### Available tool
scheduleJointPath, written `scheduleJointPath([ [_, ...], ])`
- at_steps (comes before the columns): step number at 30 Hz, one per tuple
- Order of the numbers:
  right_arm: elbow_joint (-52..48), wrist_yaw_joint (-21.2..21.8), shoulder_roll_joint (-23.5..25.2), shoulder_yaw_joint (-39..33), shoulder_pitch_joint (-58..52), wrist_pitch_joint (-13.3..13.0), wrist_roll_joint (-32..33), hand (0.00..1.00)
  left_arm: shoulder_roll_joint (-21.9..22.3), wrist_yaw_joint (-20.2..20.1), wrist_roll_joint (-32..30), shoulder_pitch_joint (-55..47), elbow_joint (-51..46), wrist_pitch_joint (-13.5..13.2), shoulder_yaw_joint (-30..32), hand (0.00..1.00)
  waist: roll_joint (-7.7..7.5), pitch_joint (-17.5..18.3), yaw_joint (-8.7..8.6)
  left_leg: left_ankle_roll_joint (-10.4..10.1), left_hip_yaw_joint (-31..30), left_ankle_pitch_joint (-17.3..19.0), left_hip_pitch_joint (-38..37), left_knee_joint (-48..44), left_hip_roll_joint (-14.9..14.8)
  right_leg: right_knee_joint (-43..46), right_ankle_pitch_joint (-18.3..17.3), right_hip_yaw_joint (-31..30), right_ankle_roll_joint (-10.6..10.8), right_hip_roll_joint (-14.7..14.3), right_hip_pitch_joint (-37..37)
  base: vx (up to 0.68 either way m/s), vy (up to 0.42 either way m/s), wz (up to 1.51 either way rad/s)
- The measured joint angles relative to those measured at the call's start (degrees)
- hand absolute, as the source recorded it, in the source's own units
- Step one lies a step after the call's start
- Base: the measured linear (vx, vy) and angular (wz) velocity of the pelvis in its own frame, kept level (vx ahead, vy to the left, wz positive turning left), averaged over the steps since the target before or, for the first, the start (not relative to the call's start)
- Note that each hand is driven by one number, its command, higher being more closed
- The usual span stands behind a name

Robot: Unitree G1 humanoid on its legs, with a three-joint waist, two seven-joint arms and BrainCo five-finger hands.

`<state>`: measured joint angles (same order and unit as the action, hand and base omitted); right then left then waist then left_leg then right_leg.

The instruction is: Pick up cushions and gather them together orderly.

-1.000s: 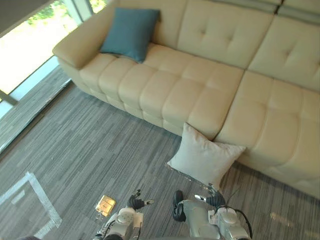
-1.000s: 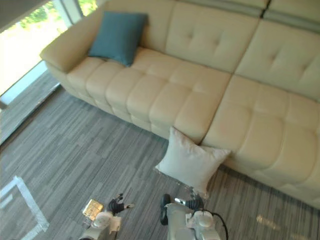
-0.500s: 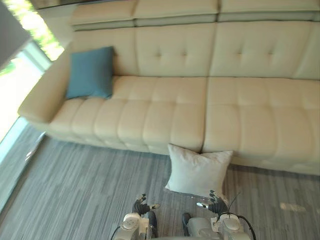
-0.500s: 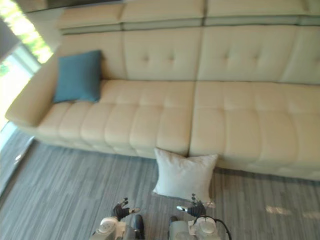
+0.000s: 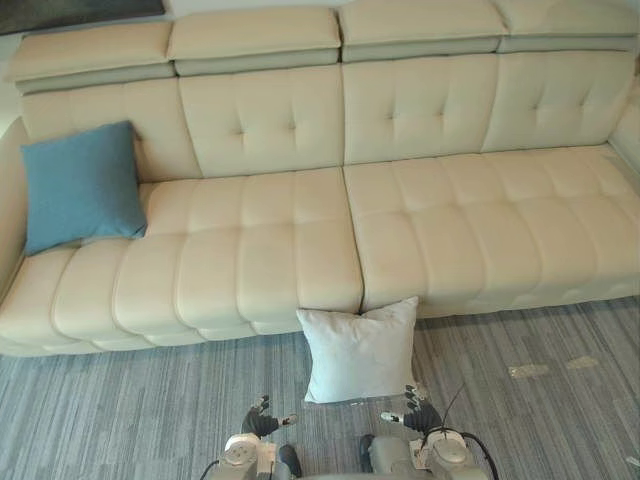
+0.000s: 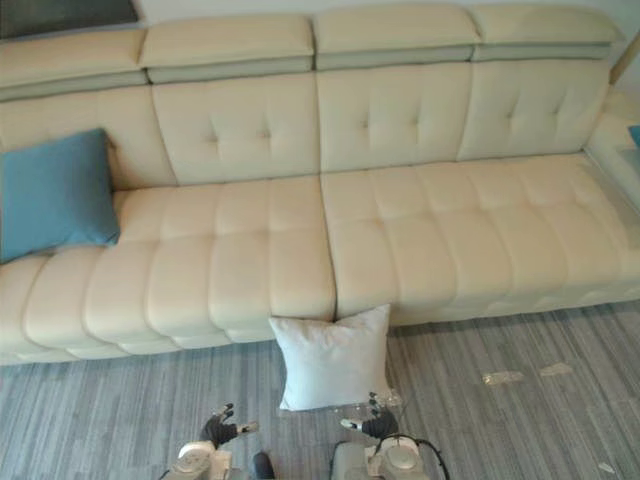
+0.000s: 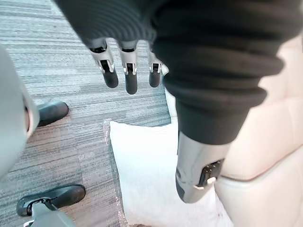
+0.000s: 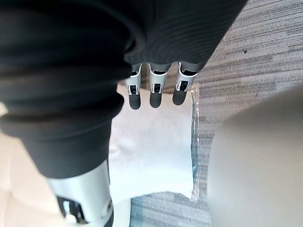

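Note:
A white cushion (image 5: pixel 358 352) leans upright on the grey carpet against the front of the cream sofa (image 5: pixel 300 250), near the sofa's middle seam. A blue cushion (image 5: pixel 80 186) rests against the backrest at the sofa's left end. My left hand (image 5: pixel 262 421) hangs low at the bottom of the view, left of the white cushion, fingers relaxed and holding nothing. My right hand (image 5: pixel 418 415) hangs just below the cushion's lower right corner, also relaxed. The left wrist view shows the white cushion (image 7: pixel 147 175) past straight fingers (image 7: pixel 130 75). In the right wrist view it (image 8: pixel 151 156) lies beyond the fingers (image 8: pixel 156 92).
Grey striped carpet (image 5: pixel 120 410) spreads in front of the sofa. A bit of another blue thing (image 6: pixel 634 133) shows at the sofa's far right end. Small light patches (image 5: pixel 545 368) lie on the carpet at the right.
The whole picture has swung, so the camera has turned to face the sofa squarely. The window and the small gold thing on the floor have left the view. Both hands still hang low.

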<state>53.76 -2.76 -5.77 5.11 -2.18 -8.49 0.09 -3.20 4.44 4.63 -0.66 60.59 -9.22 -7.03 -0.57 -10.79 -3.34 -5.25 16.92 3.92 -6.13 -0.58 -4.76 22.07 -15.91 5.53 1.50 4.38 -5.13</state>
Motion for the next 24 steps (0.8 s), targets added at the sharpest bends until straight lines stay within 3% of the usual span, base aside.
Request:
scheduleJointPath([
  [3, 1.5, 0.0, -0.4, -0.5, 0.5, 0.3, -0.1, 0.00, 0.5, -0.1, 0.0, 0.0, -0.1, 0.0, 0.0, 0.00, 0.24, 0.1, 0.43, -1.5, -0.3, -0.9, -1.7, 2.0, -1.3, -0.8, 0.5, 0.6, -0.6, -1.7, 1.3, 0.07, -0.113, 0.04],
  [6, 1.8, 0.2, -0.5, -0.5, 0.5, 0.7, -0.1, 0.00, 0.5, -0.1, 0.0, 0.0, 0.2, -0.1, 0.4, 0.00, 0.23, 0.5, 0.53, -1.5, 0.0, -0.9, -2.1, 2.2, -2.0, -3.3, 1.8, 0.2, -0.5, -2.8, 2.7, 0.06, -0.044, -0.10],
  [12, 2.1, 0.5, -0.3, -1.5, -0.3, 0.7, -0.1, 0.00, 0.4, -0.1, 0.0, 0.4, 1.9, -0.1, 0.3, 0.00, -0.47, 1.8, 0.52, -1.5, 0.2, -0.9, -2.1, 1.4, -1.8, -7.7, 3.6, -0.4, -0.4, -2.4, 4.8, 0.03, 0.021, -0.03],
  [19, 3.4, 0.5, 0.7, -4.5, -0.6, 0.6, 0.1, 0.00, 0.6, -0.2, -0.1, 0.4, 2.8, -0.1, 0.2, 0.00, 0.57, 2.5, 0.63, -1.5, 1.3, -0.9, -4.1, 1.4, -1.7, -8.8, 4.3, -1.5, -0.2, -2.4, 6.7, 0.01, 0.009, -0.09],
  [20, 3.5, 0.5, 0.9, -6.0, -1.2, 0.6, 0.0, 0.00, 0.6, -0.2, -0.1, 0.0, 3.1, -0.1, -0.9, 0.00, 1.57, 3.6, 0.70, -1.2, 0.1, -1.4, -5.0, 3.4, -1.6, -12.4, 7.3, -1.3, -0.1, -3.3, 8.2, 0.00, 0.000, 0.00],
  [24, 3.5, 0.5, 0.9, -6.0, -1.2, 0.6, 0.0, 0.00, 0.6, -0.2, -0.1, 0.0, 3.1, -0.1, -0.9, 0.00, 1.54, 3.6, 0.69, -1.2, 0.0, -1.4, -4.9, 3.5, -1.7, -12.4, 7.3, -1.3, -0.1, -3.2, 8.1, 0.00, 0.000, 0.00],
])
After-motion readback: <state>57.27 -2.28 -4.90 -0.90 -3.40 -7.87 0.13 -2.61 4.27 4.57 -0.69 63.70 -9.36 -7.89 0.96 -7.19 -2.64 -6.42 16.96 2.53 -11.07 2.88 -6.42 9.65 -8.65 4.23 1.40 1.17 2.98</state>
